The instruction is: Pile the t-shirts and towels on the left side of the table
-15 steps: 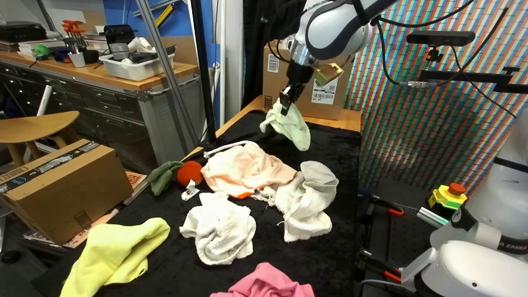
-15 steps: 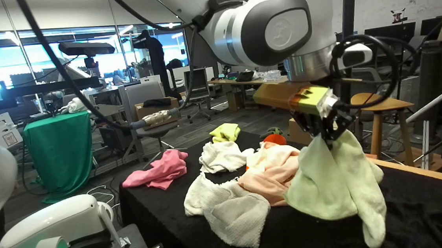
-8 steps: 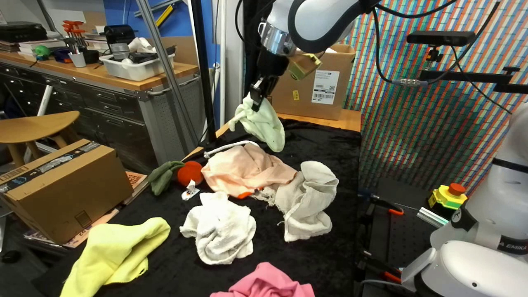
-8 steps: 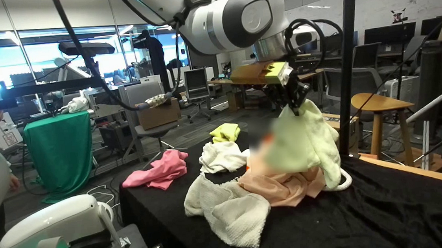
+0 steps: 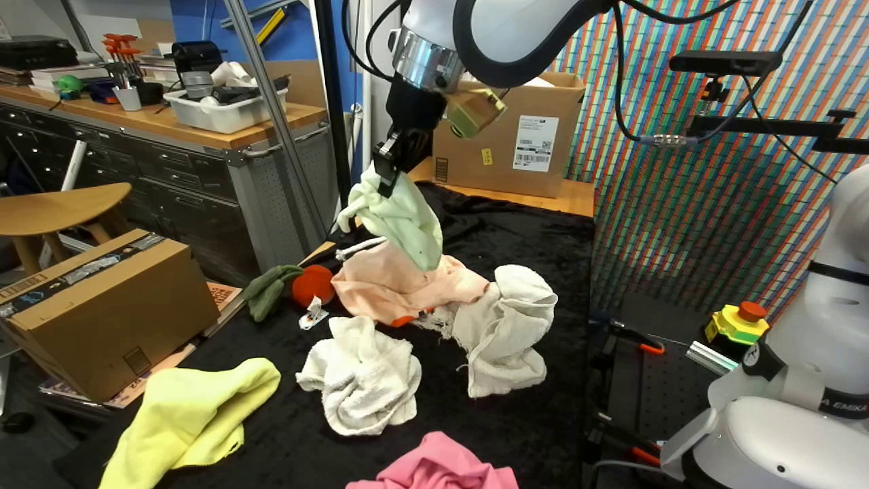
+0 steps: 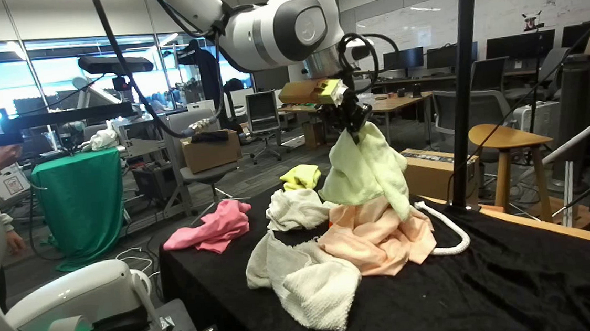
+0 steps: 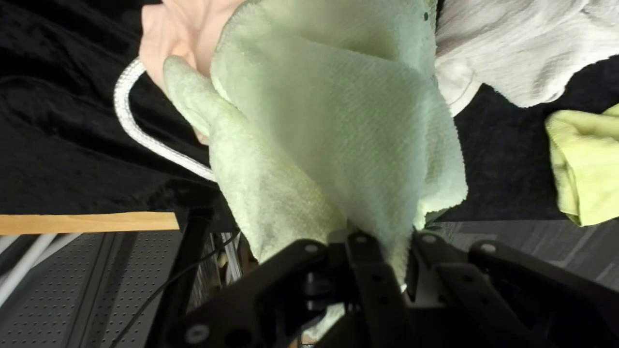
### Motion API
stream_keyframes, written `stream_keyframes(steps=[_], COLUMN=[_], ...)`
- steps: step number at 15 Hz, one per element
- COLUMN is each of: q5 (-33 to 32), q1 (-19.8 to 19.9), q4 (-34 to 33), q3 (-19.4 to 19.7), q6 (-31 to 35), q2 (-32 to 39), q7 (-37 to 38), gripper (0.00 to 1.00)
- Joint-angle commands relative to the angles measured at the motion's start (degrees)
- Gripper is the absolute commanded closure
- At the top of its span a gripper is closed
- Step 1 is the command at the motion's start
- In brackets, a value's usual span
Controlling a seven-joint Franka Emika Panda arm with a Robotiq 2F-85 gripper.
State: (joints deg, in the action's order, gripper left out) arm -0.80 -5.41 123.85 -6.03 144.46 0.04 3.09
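Above the peach cloth (image 5: 397,292): your gripper (image 6: 354,133) is pinched narrow on a bunched fold of the pale green cloth (image 5: 402,219), holding it up over the table (image 6: 499,286).
Pale green cloth, place: it hangs straight beneath your gripper, a broad flap to one side and a smaller lobe to the other; it fills the middle of the wrist view.
Lowest corner: it overlaps the peach cloth in both exterior views, though you can't tell from these angles whether the two touch.
Feel: short-napped, soft and limp; expect it to be light, hard to damage, more grippy than slippery, and apt to swing if you move fast.
Your hold: a bunched pinch high on the cloth should be secure; lower until the hem rests before you let go, or it may fold under itself.
Peach cloth: crumpled and supple; if you lift it, a raised ridge looks the best place, clear of the white cord (image 7: 159,149) looping beside it.
Toward the robot's base: the cream cloth (image 5: 506,333) lies against the peach cloth, well below your gripper; its coarse weave should let you pinch a fold.
Well apart from your gripper: the white cloth (image 5: 363,380), the yellow cloth (image 5: 193,414) and the pink cloth (image 5: 441,468) lie in loose heaps; aim for their peaks.
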Motion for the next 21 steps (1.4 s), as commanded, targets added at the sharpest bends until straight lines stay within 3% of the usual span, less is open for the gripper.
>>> stream_keyframes(steps=[1, 10, 11, 12, 17, 21], q5=[-0.23, -4.02, -5.0, -5.49, -6.53, -6.57], q1=[-1.85, -5.99, -6.23, -6.34, -6.15, -5.19], q4=[-2.98, -8.41, -9.01, -9.42, -10.55, -9.83], q3=[-1.54, -1.58, -1.28, -1.06, 0.14, 1.61], q6=[-1.38, -1.46, -1.82, -2.04, -4.83, -13.76], q2=[2.52, 9.76, 10.45, 10.87, 12.08, 11.34], q7=[5.22, 20.13, 21.1, 22.0, 22.9, 21.9], gripper=[0.93, 0.94, 0.67, 0.67, 0.27, 0.0])
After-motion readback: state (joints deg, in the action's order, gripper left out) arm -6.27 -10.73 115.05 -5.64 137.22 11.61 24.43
